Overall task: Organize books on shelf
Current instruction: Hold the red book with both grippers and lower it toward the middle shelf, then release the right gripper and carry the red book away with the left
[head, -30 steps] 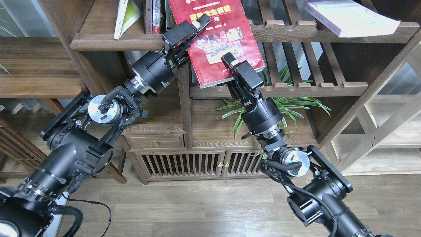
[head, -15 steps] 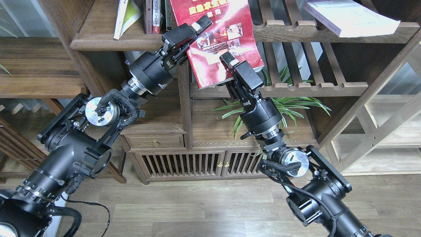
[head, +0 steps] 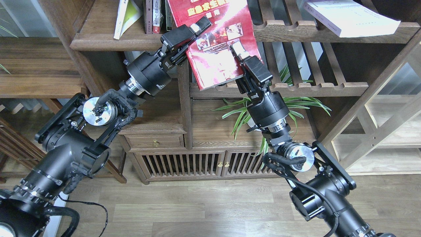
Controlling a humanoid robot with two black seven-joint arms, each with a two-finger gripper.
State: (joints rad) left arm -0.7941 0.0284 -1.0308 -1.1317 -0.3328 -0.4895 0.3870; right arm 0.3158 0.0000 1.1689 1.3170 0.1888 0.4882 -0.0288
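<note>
The red book (head: pixel 213 56) with photos on its cover is held tilted in the air in front of the shelf unit, its top edge out of view. My left gripper (head: pixel 192 31) is shut on its left edge. My right gripper (head: pixel 242 56) is half open at its lower right edge, one white-tipped finger (head: pixel 238 48) lying on the cover. The yellow-green book (head: pixel 126 14) leans on the dark plank shelf (head: pixel 108 41) at the upper left. The white book (head: pixel 348 16) lies flat on a slatted rack (head: pixel 329 33) at the upper right.
Thin volumes (head: pixel 154 16) stand on the plank shelf just left of the red book. A second slatted rack (head: pixel 296 87) runs below the book, with a green plant (head: pixel 283 105) under it. A vertical post (head: pixel 184 98) stands between my arms, above a low cabinet (head: pixel 190 161).
The red book has risen a little and turned more upright. My right gripper has moved up and to the right along the book's edge. My left gripper has edged slightly upward.
</note>
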